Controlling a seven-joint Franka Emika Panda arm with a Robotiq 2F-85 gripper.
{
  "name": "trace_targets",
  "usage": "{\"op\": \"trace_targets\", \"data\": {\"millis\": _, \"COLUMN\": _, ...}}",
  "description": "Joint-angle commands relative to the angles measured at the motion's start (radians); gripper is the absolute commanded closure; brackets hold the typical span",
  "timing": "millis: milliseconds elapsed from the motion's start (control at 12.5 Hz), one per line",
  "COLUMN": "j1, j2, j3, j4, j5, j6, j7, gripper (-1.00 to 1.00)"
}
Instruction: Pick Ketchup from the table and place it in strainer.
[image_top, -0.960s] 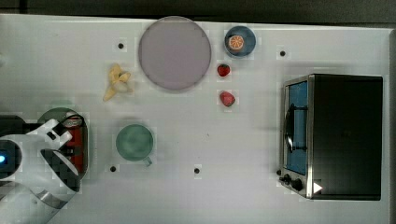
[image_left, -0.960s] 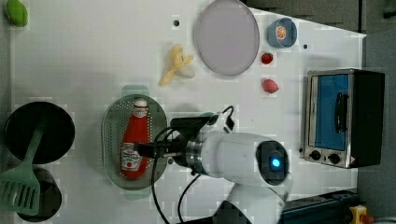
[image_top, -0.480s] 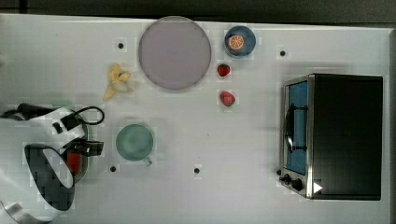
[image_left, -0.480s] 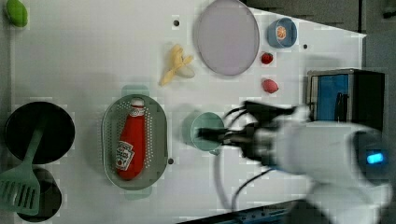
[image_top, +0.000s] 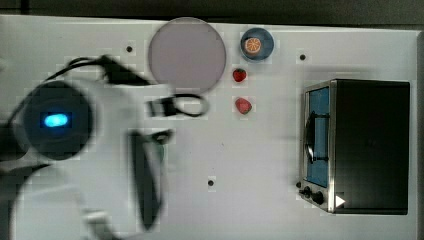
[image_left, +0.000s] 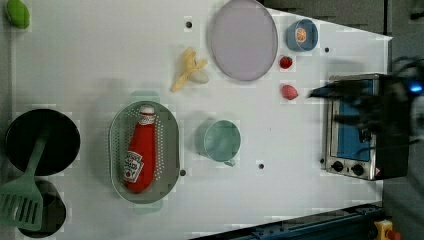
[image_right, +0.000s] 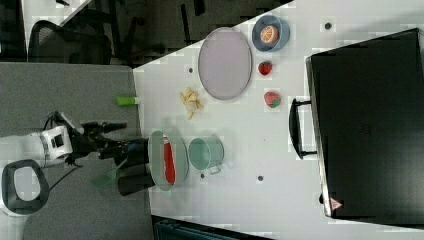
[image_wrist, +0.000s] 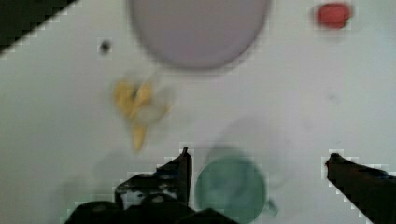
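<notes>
The ketchup (image_left: 138, 152) is lying flat inside the strainer (image_left: 170, 145), with its white cap pointing toward the banana peel (image_left: 189, 70); nothing is holding it. The strainer is a pale green oval basket with lots of tiny holes, sitting near the table's (image_left: 100, 60) edge at the left view's left, next to the black pan (image_left: 60, 142) and the green spatula (image_left: 22, 200). The gripper (image_wrist: 257, 161) is hanging wide open above the round green cup (image_wrist: 230, 188), with nothing between its two dark fingers (image_wrist: 180, 175). In the left view, the middle of the white table is lying bare between the cup and the shiny toaster oven (image_left: 350, 150). The big smooth round plate (image_left: 243, 39), the small blue bowl (image_left: 301, 35) and two red strawberries (image_left: 286, 62) are sitting by the table's far edge at the left view's top.
</notes>
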Motion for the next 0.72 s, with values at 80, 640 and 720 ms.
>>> {"op": "trace_targets", "data": {"millis": 80, "j1": -0.043, "j2": -0.048, "j3": -0.128, "j4": 0.002, "j5": -0.001, "j6": -0.039, "j7": 0.028, "gripper": -1.00}}
{"op": "trace_targets", "data": {"millis": 640, "j1": -0.043, "j2": -0.057, "j3": -0.250, "j4": 0.068, "j5": -0.002, "j6": -0.150, "j7": 0.028, "gripper": -1.00}}
{"op": "trace_targets", "data": {"millis": 720, "j1": -0.041, "j2": -0.051, "j3": -0.242, "j4": 0.078, "j5": -0.002, "j6": -0.169, "j7": 0.028, "gripper": -1.00}}
